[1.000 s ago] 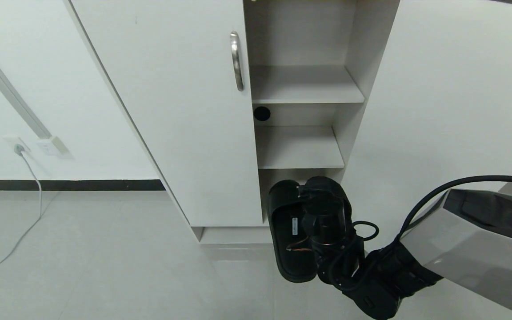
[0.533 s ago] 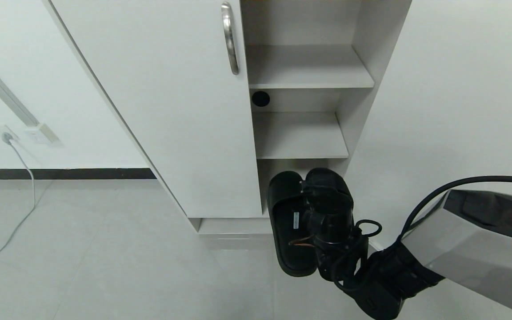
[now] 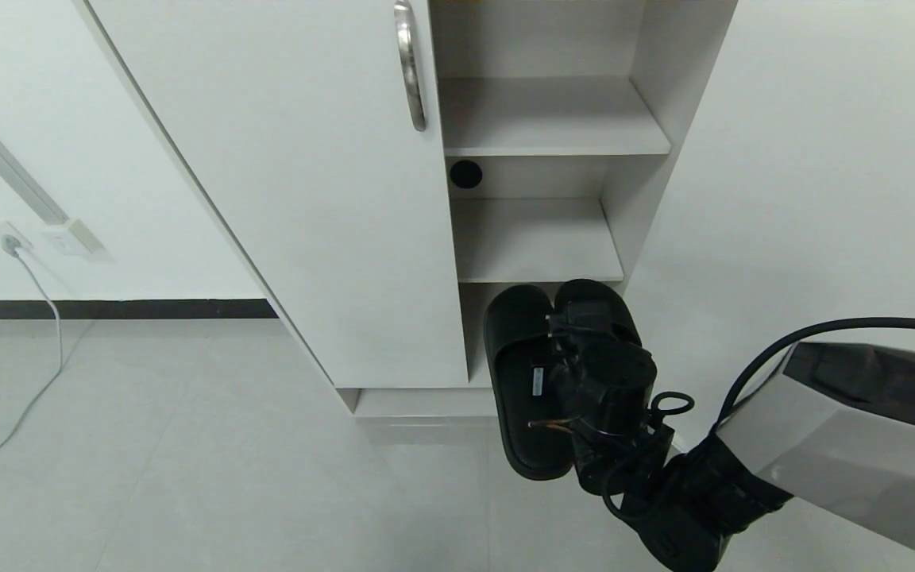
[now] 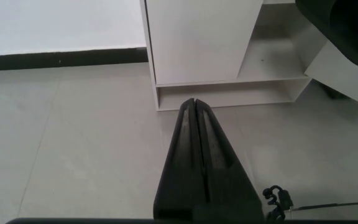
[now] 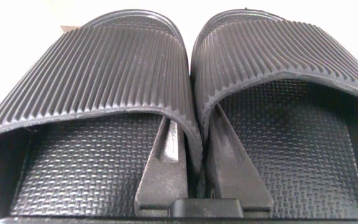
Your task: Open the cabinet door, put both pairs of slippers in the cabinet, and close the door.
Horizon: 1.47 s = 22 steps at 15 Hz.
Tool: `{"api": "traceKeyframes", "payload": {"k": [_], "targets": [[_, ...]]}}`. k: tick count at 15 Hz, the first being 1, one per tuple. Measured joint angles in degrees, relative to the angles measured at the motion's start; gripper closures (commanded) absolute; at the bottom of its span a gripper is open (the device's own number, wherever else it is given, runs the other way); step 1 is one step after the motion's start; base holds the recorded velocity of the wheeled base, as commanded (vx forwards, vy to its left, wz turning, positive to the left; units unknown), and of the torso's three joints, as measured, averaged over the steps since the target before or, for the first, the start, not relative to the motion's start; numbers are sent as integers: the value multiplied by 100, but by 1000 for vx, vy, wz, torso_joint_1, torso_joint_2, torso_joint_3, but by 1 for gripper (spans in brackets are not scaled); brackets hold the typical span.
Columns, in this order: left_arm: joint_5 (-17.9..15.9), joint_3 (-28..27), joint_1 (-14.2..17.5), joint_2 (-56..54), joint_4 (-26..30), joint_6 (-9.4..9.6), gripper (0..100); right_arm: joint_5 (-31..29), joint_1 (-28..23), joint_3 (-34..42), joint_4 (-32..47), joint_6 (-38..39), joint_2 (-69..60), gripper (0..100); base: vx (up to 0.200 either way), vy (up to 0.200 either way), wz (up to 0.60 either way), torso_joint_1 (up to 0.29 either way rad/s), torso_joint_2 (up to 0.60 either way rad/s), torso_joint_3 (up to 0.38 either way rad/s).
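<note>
Wears an angular silver-grey shell (image 3: 847, 453) with a dark inset panel (image 3: 878, 380) well behind the right gripper (image 3: 577, 324); trails looped black cables (image 3: 670, 403) just behind it. Ends the left gripper (image 4: 194, 115) in flat, tapering black fingers (image 4: 219, 165).

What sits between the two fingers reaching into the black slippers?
The adjoining strap edges of the two black slippers, pinched together by the right gripper; the right wrist view shows it.

Left of the white cabinet (image 3: 299, 199) runs a plain white wall (image 3: 148, 238), edged at its foot by a black skirting strip (image 3: 108, 308). Farther left, a wall socket (image 3: 9, 241) feeds a grey cable (image 3: 59, 342) down onto the pale grey tiled floor (image 3: 211, 477).
</note>
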<state>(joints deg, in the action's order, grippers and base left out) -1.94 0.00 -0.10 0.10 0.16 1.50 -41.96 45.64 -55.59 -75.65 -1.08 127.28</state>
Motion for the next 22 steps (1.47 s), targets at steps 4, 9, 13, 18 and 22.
{"api": "traceKeyframes", "payload": {"k": [4, 9, 13, 18, 22], "targets": [[2, 0, 0, 0, 2, 0, 100, 2, -52, -6, -9, 20, 41, 100, 0, 0, 0, 0, 0, 0], [0, 0, -1, 0, 2, 16, 100, 4, -80, -39, -51, 18, 150, 100, 160, 0, 0, -2, 1, 4], [2, 0, 0, 0, 2, 16, 100, -2, -138, -67, -20, -24, 144, 100, 200, 0, 0, 6, 1, 0], [2, 0, 0, 0, 2, 16, 100, 2, -146, -141, 9, -37, 133, 100, 200, 0, 0, 3, 3, 0], [2, 0, 0, 0, 2, 11, 100, 15, -201, -157, 13, -149, 133, 100, 0, 0, 0, 0, 0, 0]]}}
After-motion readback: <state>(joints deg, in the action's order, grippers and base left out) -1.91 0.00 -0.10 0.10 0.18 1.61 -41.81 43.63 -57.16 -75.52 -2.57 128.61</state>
